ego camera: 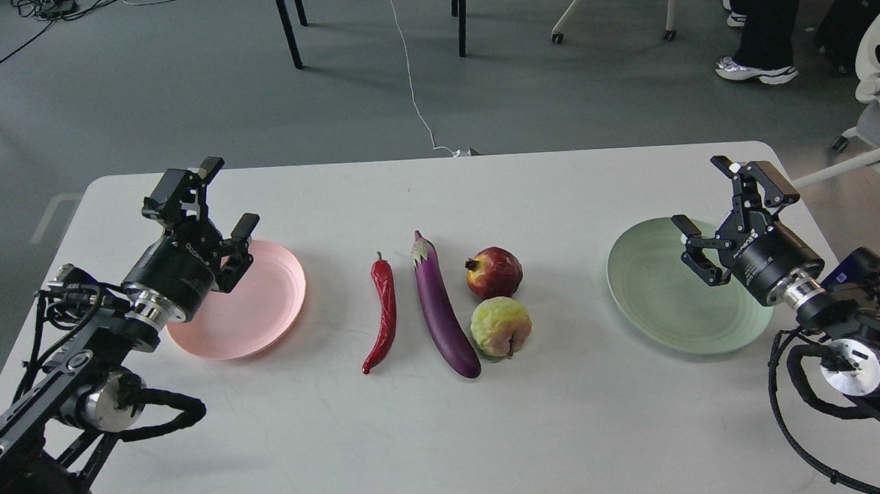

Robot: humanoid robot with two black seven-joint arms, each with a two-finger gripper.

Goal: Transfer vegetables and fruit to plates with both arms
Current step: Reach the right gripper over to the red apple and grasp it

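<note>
A white rectangular counter (450,442) carries everything here. In its middle lie four items in a close cluster: a long curved glossy red chili pepper (381,314) on the left, and just beside it to the right a longer, thicker glossy purple eggplant (443,307), its purple-green cap pointing to the far edge. Right of the eggplant sit a round dark red pomegranate (495,272) with a small crown and, nearer the robot, a bumpy pale yellow-green round fruit with pink blush (501,327); the two fruits are nearly touching, and the yellow-green one lies close against the eggplant. A round shallow pale pink plastic plate (263,316) rests on the left part of the counter and a matching pale mint green plate (661,303) on the right part, both well apart from the produce. The left black pincer (227,202) hangs above the pink plate's far left rim, its two fingers spread wide with nothing between them. The right black pincer (705,199) hangs over the green plate's right side, likewise spread wide and holding nothing.
</note>
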